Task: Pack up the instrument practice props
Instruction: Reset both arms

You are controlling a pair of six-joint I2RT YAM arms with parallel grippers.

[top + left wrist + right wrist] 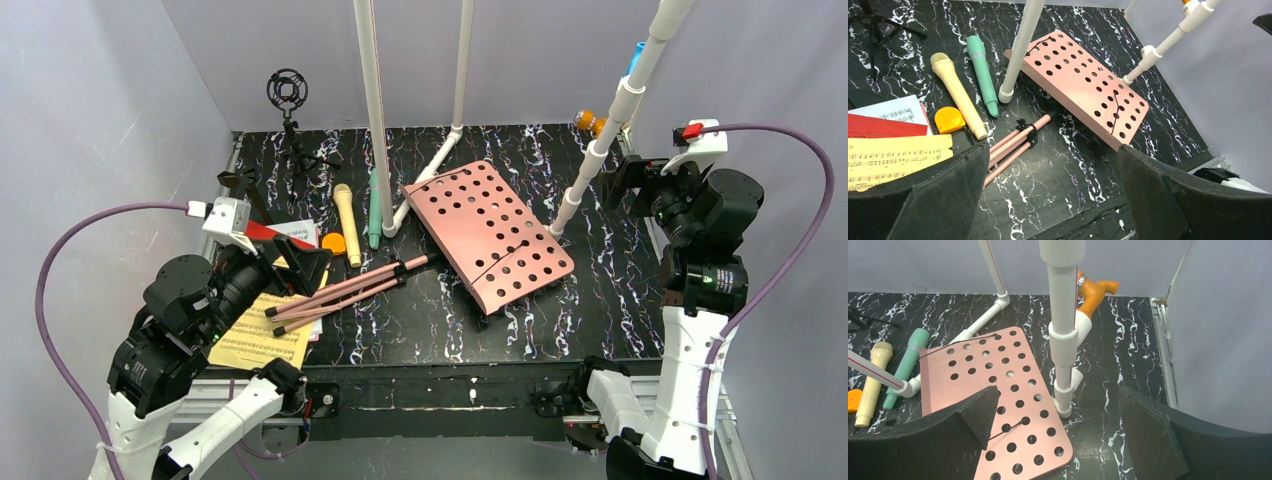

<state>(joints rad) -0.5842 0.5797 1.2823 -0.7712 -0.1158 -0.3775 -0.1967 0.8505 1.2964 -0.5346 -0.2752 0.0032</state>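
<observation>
Both tools hang wide open over the black marbled tabletop (600, 300), and neither has hold of anything.

The pink music stand (490, 233) lies tipped over at the middle. Its hole-punched plate faces up, and its long axis runs on a slant from the far left to the near right. Its folded legs (340, 292) stretch from the plate's near-left side toward the left tool (300, 262). In the left wrist view their free ends pass under the tool's left finger (943, 200). The plate sits ahead of this tool and off to its right, well apart from it.

Ahead and to the left of the left tool, the yellow microphone (346, 222) and the green microphone (374, 215) lie side by side. Their long axes run near to far, with the heads pointing away from the tool. An orange round object (949, 120) touches the near end of the yellow one. The red folder (878, 126) and the yellow sheet music (893, 160) lie at the tool's left, with a pale sheet (898, 109) showing from under the folder's far edge.

The right tool (1058, 390) is raised at the far right edge of the tabletop. The plate lies below it and to its left, apart from both fingers. A post of the white pipe frame (1064, 315) stands straight ahead of it, just beside the plate's right edge.
</observation>
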